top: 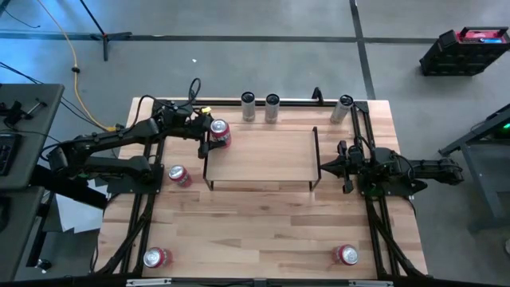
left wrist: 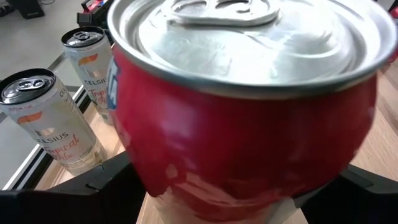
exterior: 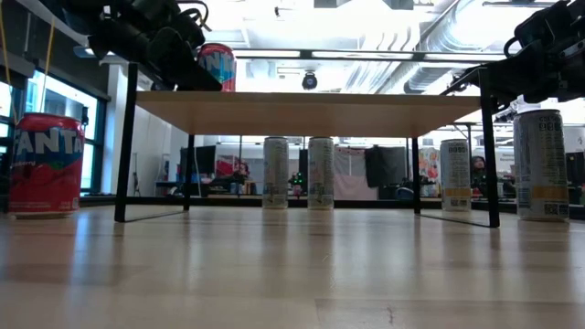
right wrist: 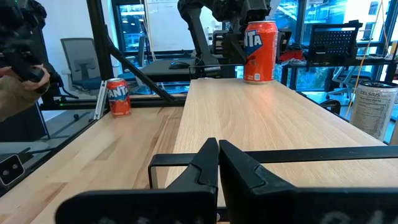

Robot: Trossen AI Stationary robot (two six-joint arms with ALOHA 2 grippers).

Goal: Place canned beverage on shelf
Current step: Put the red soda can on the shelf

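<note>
A red Fanta can [top: 221,131] stands upright on the far-left corner of the shelf [top: 263,159], a light-wood board on a thin black wire frame. My left gripper [top: 213,135] reaches in from the table's left and is shut on this can, which fills the left wrist view [left wrist: 249,124]. The right wrist view shows the can [right wrist: 260,51] at the far end of the board [right wrist: 261,124], with the arm behind it. My right gripper [right wrist: 217,162] waits shut and empty at the shelf's right end rail [top: 316,159]. My left gripper has the can between its two fingers, one on each side of the lower wall [left wrist: 152,171]. It comes from the table's left, slanting somewhat downward. The can stands upright with its base on the shelf board [exterior: 311,110].
Two slim white cans [top: 248,105] [top: 272,106] and a third [top: 342,108] stand along the far edge behind the shelf. Red cans stand left of the shelf [top: 178,176] and at the near corners [top: 156,257] [top: 346,254]. A person's hand [right wrist: 18,81] shows beyond the table.
</note>
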